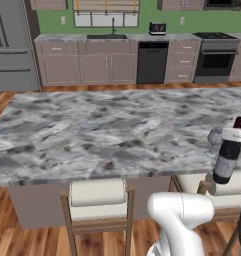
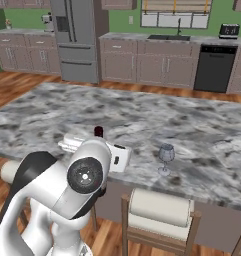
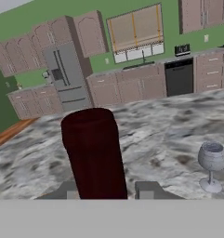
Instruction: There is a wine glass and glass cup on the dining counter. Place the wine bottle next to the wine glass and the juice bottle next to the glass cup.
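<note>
Gripper (image 3: 111,188) clamped on wine bottle (image 1: 227,160) neck, prob top-heavy & slick; keep upright nr fragile wine glass (image 3: 212,165).

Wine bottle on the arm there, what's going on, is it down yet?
The gripper is shut on the neck of the wine bottle, holding it upright at the near edge of the dining counter. The wine glass stands on the marble close beside it. Whether the bottle's base rests on the counter can't be told. The bottle hasn't been released.
</note>
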Tool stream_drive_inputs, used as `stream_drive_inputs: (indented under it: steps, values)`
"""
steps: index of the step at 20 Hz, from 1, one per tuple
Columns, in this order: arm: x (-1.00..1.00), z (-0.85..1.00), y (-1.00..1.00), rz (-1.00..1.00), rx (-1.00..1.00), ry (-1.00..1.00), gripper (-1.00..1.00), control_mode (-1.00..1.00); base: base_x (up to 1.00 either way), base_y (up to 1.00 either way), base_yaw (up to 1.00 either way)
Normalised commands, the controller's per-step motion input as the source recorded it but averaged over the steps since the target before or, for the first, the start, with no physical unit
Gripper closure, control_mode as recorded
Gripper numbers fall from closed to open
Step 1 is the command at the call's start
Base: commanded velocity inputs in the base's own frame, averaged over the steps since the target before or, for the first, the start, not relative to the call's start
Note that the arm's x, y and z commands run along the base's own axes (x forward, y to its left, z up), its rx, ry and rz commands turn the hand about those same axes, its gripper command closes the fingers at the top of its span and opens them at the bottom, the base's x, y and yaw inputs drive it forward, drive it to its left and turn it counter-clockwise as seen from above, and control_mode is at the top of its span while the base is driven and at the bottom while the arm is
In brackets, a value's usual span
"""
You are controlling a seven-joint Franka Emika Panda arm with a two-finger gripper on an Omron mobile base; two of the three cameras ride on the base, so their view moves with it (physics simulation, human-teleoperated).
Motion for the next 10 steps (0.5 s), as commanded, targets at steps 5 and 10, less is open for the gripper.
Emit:
stream_drive_inputs:
  steps: [5, 10]
  values:
    - [0.0, 0.0, 0.0, 0.0, 0.0, 0.0, 1.0, 1.0, 0.0, 0.0, 0.0]
    - [0.02, 0.02, 0.05, -0.02, 0.0, 0.0, 1.0, -1.0, 0.0, 0.01, 0.0]
